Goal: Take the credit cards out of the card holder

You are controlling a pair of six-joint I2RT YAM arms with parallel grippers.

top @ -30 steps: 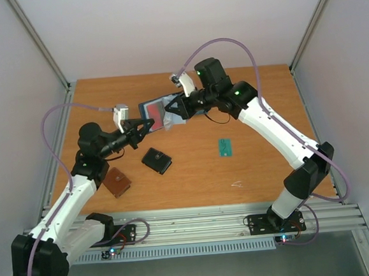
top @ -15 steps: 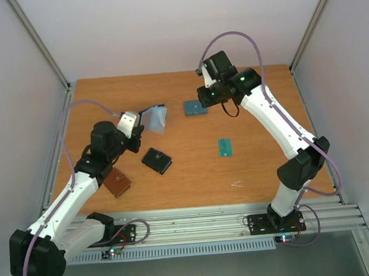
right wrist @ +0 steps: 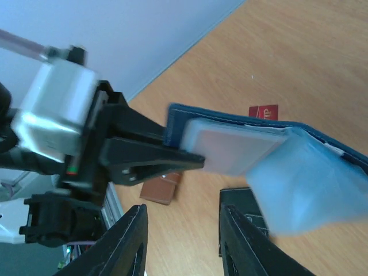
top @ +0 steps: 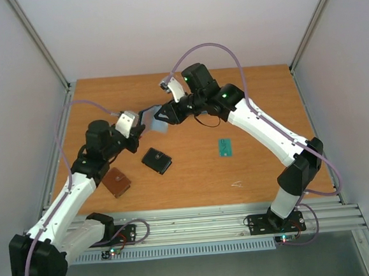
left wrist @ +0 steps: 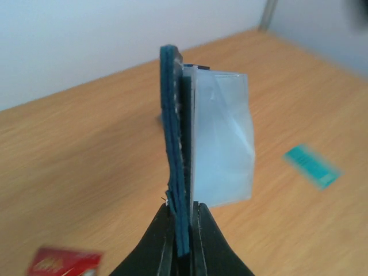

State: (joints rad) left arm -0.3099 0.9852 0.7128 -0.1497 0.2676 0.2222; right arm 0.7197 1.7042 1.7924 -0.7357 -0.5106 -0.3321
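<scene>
Above the counter (top: 270,86), the card holder (left wrist: 175,144) is pinched by the left end effector (left wrist: 184,210) and re-approached by the spread right end effector (right wrist: 184,214), the red card (left wrist: 66,261) just freed.

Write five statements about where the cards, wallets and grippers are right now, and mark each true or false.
1. The left gripper clamps the navy card holder by its edge. True.
2. The right gripper is shut on the card holder. False: its fingers are spread apart and hold nothing.
3. A teal-green card lies on the table, outside the holder. True.
4. The black wallet is lifted in the air. False: it lies on the table near the left arm.
5. The red card sits in a holder pocket. False: it lies on the table.
</scene>
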